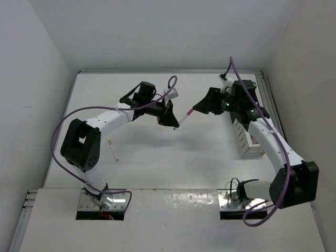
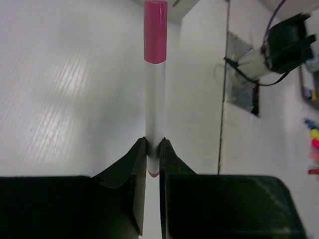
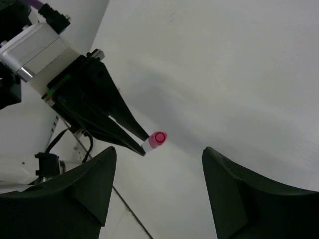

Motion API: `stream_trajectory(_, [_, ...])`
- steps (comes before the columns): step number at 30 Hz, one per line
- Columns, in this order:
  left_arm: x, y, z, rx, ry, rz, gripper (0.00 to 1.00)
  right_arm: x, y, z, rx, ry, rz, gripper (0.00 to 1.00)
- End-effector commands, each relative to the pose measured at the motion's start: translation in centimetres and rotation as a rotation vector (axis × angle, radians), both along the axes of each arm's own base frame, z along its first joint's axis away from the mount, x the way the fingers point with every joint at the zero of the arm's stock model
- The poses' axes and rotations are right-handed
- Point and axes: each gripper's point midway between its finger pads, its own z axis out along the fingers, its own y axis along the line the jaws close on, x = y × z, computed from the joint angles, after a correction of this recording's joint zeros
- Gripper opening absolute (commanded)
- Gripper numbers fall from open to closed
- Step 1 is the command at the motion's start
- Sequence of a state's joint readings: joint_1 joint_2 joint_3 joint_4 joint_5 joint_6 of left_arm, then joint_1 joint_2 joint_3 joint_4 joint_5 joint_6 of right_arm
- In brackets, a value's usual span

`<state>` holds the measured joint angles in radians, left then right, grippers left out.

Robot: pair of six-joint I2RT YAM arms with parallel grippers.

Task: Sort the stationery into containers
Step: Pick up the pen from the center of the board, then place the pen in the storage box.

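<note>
The pen [image 2: 155, 99] you're looking at has a white barrel and a deep pink cap, with a sliver of pink at its lower end. The left gripper [image 2: 152, 144] is black, and so is the right gripper [image 3: 159, 152]. Your counter [image 2: 65, 89] is white with fine, faintly glossy ribbing. The second pen [image 1: 113, 150] is white with an orange-pink tip. The left arm [image 1: 105, 119] and right arm [image 1: 270, 142] are white with black joints. Their cables [image 1: 56, 136] are purple, and you'll notice green lights [image 1: 227, 106] on the right one. The rack [image 1: 245, 137] is white.
</note>
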<state>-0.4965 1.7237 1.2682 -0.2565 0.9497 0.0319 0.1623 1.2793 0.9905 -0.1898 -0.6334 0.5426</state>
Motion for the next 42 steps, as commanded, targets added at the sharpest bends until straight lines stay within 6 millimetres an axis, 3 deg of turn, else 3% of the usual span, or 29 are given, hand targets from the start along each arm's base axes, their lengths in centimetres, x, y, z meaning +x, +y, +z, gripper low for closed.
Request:
stream_trajectory(1, [-1.1, -0.4, 4.1, -0.159, 0.081, -0.025, 0.0, 1.1, 2.2, 2.6, 0.034, -0.06, 0.027, 0.69])
stream_trajectory(10, [-1.6, -0.6, 5.3, -0.188, 0.068, -0.042, 0.0, 0.9, 5.9, 1.8, 0.052, -0.024, 0.098, 0.65])
stream_trajectory(12, [-1.6, -0.6, 5.4, -0.19, 0.066, -0.04, 0.0, 1.0, 6.3, 1.5, 0.051, -0.019, 0.103, 0.59])
stream_trajectory(13, [-1.6, -0.6, 5.5, -0.193, 0.063, -0.043, 0.0, 1.0, 6.4, 1.4, 0.052, -0.015, 0.105, 0.52])
stream_trajectory(14, [-1.7, -0.7, 5.5, -0.192, 0.064, -0.045, 0.0, 1.0, 6.5, 1.5, 0.053, -0.018, 0.107, 0.32])
stream_trajectory(16, [-1.9, -0.5, 5.3, -0.188, 0.066, -0.044, 0.0, 1.2, 6.5, 1.4, 0.046, -0.022, 0.094, 0.15])
stream_trajectory(17, [-1.9, -0.4, 5.4, -0.186, 0.055, -0.042, 0.12, 1.3, 6.4, 1.5, 0.045, -0.024, 0.089, 0.05])
stream_trajectory(18, [-1.9, -0.2, 5.1, -0.178, 0.058, -0.036, 0.23, 1.3, 6.2, 1.4, 0.039, -0.024, 0.086, 0.01])
stream_trajectory(19, [-2.0, 0.0, 5.0, -0.173, 0.056, -0.033, 0.34, 1.6, 5.7, 1.8, 0.038, -0.036, 0.07, 0.0])
stream_trajectory(20, [-1.7, 0.5, 4.8, -0.154, 0.042, -0.019, 0.51, 1.7, 5.3, 1.8, 0.04, -0.034, 0.06, 0.0])
stream_trajectory(21, [-1.3, 0.9, 4.5, -0.141, 0.036, 0.001, 0.58, 1.9, 4.9, 1.9, 0.039, -0.035, 0.05, 0.0])
stream_trajectory(22, [-0.3, 2.0, 4.2, -0.114, 0.023, 0.05, 0.76, 2.6, 3.6, 2.5, 0.04, -0.052, 0.016, 0.0])
stream_trajectory(24, [1.0, 3.3, 4.1, -0.092, 0.01, 0.096, 0.81, 3.4, 1.6, 2.9, 0.032, -0.064, -0.032, 0.0])
stream_trajectory(25, [2.0, 4.2, 3.6, -0.063, -0.016, 0.135, 0.96, 4.5, -0.9, 3.1, 0.005, -0.095, -0.085, 0.0])
stream_trajectory(26, [2.9, 5.6, 3.4, -0.03, -0.004, 0.185, 0.98, 4.9, -2.2, 3.9, -0.015, -0.126, -0.113, 0.0])
stream_trajectory(29, [5.0, 9.0, 2.7, 0.083, -0.063, 0.3, 1.0, 7.0, -8.5, 3.9, -0.209, -0.215, -0.249, 0.0])
stream_trajectory(31, [5.5, 10.4, 2.8, 0.134, -0.097, 0.356, 1.0, 8.1, -13.1, 3.9, -0.333, -0.28, -0.338, 0.0])
stream_trajectory(34, [5.7, 13.2, 2.3, 0.226, -0.115, 0.465, 1.0, 9.4, -18.5, 3.9, -0.452, -0.318, -0.468, 0.0])
stream_trajectory(37, [6.3, 16.8, 1.4, 0.339, -0.131, 0.619, 1.0, 10.5, -22.1, 3.9, -0.506, -0.311, -0.56, 0.0])
stream_trajectory(38, [6.5, 18.0, 1.1, 0.356, -0.127, 0.659, 1.0, 11.0, -22.9, 4.6, -0.513, -0.319, -0.582, 0.0])
stream_trajectory(42, [6.1, 21.5, 1.0, 0.409, -0.131, 0.791, 1.0, 12.7, -25.9, 4.0, -0.55, -0.293, -0.668, 0.0])
